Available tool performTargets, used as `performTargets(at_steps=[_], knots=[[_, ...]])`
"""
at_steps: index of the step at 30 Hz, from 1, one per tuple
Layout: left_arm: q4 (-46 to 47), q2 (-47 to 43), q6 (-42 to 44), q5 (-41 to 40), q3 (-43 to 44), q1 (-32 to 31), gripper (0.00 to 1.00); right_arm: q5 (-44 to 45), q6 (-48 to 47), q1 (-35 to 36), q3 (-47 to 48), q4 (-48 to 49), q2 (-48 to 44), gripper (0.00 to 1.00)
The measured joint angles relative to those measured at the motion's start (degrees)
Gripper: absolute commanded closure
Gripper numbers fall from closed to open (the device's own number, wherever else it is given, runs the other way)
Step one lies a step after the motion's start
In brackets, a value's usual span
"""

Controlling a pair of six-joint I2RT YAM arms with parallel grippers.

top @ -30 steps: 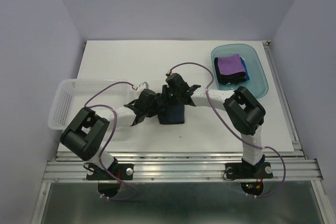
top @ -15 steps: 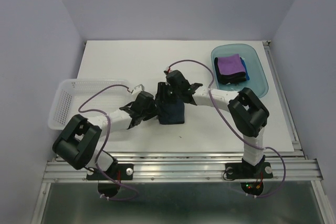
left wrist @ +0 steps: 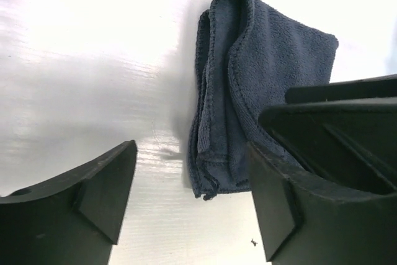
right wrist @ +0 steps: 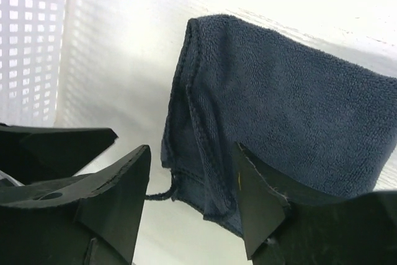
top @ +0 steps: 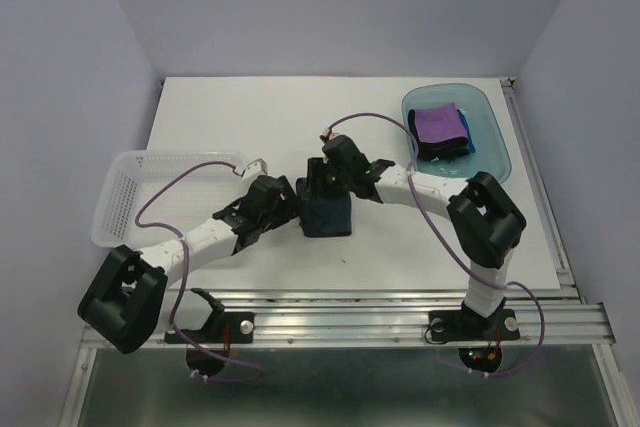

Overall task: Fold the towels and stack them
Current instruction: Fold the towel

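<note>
Lying folded on the white table (top: pixel 250 117), the navy towel (top: pixel 327 217) sits with both grippers at it. The left gripper (left wrist: pixel 191 150) hangs at its left edge, jaws spread wide and holding nothing. The right gripper (right wrist: pixel 192 148) stands over its far left corner, jaws apart and clamping nothing. Beyond the navy towel to the right, the teal tray (top: pixel 495 147) holds the purple towel (top: pixel 438 124) on top of other folded cloths. Left of the navy towel sits the white basket (top: pixel 125 197).

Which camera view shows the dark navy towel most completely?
The left wrist view: the dark navy towel is almost whole there, its folded layers clear, only the lower right part hidden. The right wrist view shows it closer but cut off at the frame's edge. The top view shows a small dark patch, partly covered.
</note>
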Motion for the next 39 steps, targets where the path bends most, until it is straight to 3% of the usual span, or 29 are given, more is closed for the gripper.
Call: performTargets(at_steps=[1,5,23,39], knots=[[-0.3,-0.7,0.3,0.0,-0.1,0.0,0.08,0.1,-0.4,0.0,-0.8,-0.1,-0.9,0.37],[-0.8,-3.3,1.2,0.0,-0.1,0.0,0.05,-0.9,-2.2,0.0,-3.0,0.0,-1.9,0.25],[-5.9,-14.5,2.1,-3.1,-0.1,0.0,0.02,-12.8,-4.7,0.4,-3.9,1.0,2.4,0.27],[-8.1,-16.0,1.5,-5.6,-0.4,0.1,0.02,-12.0,-4.9,3.5,0.0,0.4,5.0,0.25]])
